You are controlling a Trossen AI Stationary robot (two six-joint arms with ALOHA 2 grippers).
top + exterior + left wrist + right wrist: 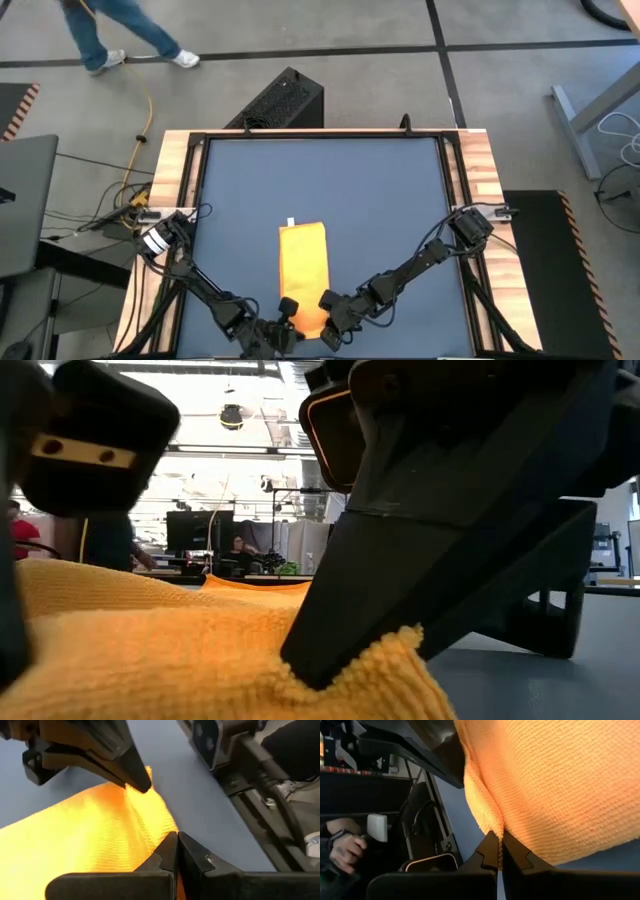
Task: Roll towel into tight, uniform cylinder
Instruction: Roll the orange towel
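The yellow towel (pixel 305 268) lies as a long narrow strip on the dark blue mat (pixel 380 200), running from far to near. Its white tag (pixel 291 222) is at the far end. Both grippers are at the towel's near end. My left gripper (pixel 286 318) is shut on the near left corner. My right gripper (pixel 330 312) is shut on the near right corner. The low view shows the near end of the towel (pixel 200 650) bunched up between two dark fingers. My left gripper pinches the towel's near edge (pixel 161 834) between its two fingers, by the left corner. The cloth puckers into a ridge at the fingertips. One layer or several, I cannot tell. My right gripper pinches the towel's near edge at the right corner (pixel 496 826) between its two fingers. The fingers slant down from the far right. The fingertip (pixel 312 668) sinks into the cloth, which stays on the mat around it.
The mat fills a wooden-edged table (pixel 170 170). A black box (pixel 280 100) stands on the floor beyond the far edge. A person's legs (pixel 120 35) show on the floor at the far left. A person's hand (pixel 340 847) shows beyond the table.
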